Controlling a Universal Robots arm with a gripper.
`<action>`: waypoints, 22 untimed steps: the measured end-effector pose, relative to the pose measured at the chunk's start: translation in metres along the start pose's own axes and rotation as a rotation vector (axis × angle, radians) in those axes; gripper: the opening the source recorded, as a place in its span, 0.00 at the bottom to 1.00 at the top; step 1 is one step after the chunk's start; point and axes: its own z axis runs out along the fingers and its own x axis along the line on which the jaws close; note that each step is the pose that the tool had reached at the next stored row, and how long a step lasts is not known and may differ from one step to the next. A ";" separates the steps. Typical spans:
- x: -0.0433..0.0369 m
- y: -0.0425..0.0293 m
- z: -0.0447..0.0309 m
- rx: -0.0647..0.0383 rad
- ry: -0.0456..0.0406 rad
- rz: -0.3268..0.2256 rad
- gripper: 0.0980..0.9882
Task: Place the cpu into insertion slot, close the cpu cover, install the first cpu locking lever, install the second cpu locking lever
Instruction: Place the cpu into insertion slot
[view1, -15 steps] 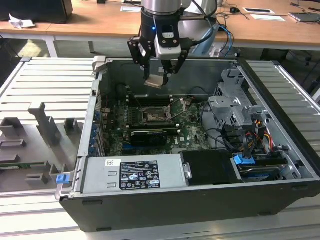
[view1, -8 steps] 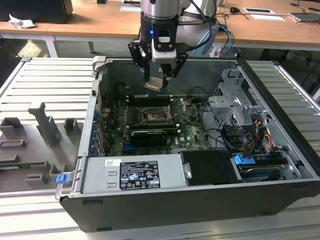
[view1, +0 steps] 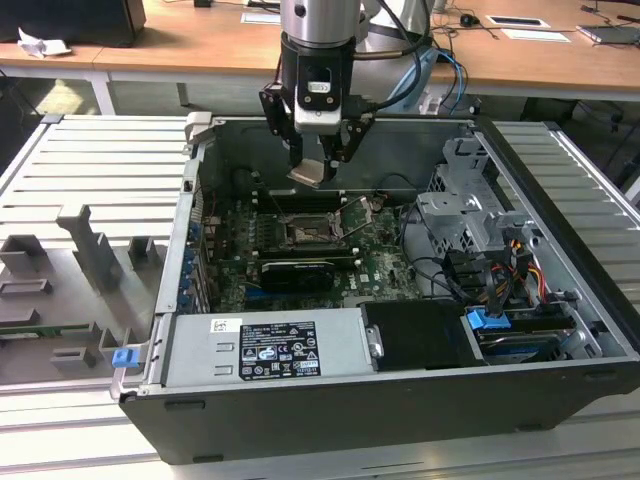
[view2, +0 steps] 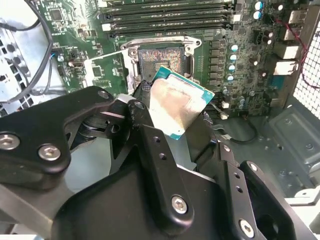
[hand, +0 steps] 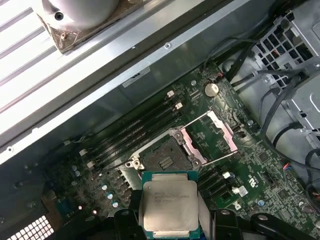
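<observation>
- The pincer (view1: 320, 164) hung above the open computer case (view1: 350, 405), its jaws closed part-way on the cpu (view1: 312, 173). The chip sat clamped by two opposite edges between the fingertips.
- In the second wrist view the cpu (view2: 177, 102) looked tilted, one corner dipping towards the board. I judged it clear of everything beneath it.
- The insertion slot (hand: 161, 157) lay directly below the pincer, bare and unoccupied, with its contact field exposed in both wrist views.
- The cpu cover (hand: 222, 131) stood swung open on its hinge, just beside the slot and below the pincer to one side. Green board showed through its window.
- Progress, as I judged it: the chip was picked up and carried over the slot, but no step of the task was complete. Seating the chip, closing the cover and both locking levers were left.
- Hard to make out: I could not tell the two locking levers apart from the thin wire and metal edges round the slot. I also could not read the chip's orientation marks against the slot.
- Hidden or cut off: the pincer's own black links covered part of the chip in the second wrist view, so the depth of the grip was uncertain.
</observation>
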 end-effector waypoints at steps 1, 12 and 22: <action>0.0000 -0.0001 0.0004 0.000 -0.0007 0.008 0.48; 0.0002 -0.0008 0.0073 -0.002 -0.0106 0.128 0.48; 0.0000 -0.0016 0.0173 -0.005 -0.0262 0.315 0.48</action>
